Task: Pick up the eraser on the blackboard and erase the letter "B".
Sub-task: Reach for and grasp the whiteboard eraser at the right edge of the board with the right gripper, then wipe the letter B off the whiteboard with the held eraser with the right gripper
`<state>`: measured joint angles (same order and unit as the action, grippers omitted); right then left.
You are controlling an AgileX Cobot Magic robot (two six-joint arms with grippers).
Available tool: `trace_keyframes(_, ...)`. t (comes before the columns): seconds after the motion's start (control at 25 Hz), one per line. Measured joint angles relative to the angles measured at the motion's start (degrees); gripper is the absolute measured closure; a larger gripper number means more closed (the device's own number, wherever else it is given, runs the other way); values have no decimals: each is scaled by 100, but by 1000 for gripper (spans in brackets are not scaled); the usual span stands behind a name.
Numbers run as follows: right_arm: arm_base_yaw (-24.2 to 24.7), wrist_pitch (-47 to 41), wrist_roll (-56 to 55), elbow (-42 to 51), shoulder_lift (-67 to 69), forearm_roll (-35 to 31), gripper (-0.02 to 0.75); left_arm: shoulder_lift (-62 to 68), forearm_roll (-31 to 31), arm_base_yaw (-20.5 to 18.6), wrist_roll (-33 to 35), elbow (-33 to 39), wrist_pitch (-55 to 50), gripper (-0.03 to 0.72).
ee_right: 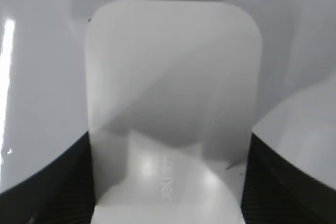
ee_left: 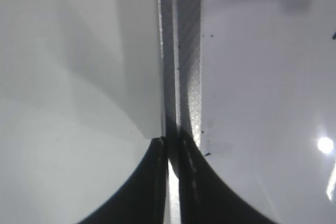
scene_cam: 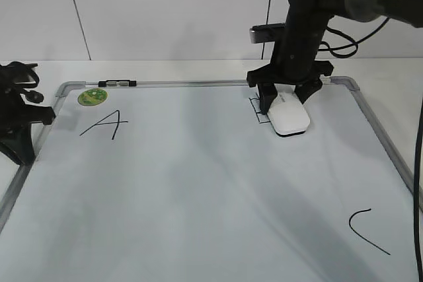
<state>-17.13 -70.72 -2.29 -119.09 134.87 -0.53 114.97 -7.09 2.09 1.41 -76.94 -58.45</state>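
R end effector (scene_cam: 285, 92) clamps eraser (scene_cam: 288, 115) on letter "B" (scene_cam: 257, 111); L end effector (ee_left: 173, 182) closed, empty

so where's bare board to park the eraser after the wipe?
Widest bare patch: the middle of the blackboard, between the A and the C, running to the near edge. Crowded: top right, where the right gripper holds the eraser on the letter "B"; top left has a green sticker and marker.
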Motion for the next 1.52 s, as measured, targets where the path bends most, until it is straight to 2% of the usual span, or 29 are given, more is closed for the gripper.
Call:
trace_keyframes(0.36, 0, -108, 0, -214, 149, -13, 201, 0, 0, 0, 0, 0, 0, 669)
trace_keyframes(0.68, 0, -69, 0, -343, 191, -49, 127, 0, 0, 0, 0, 0, -4, 669)
trace_keyframes(1.52, 0, -8, 0, -465, 191, -53, 142, 0, 19, 0, 0, 0, -4, 667)
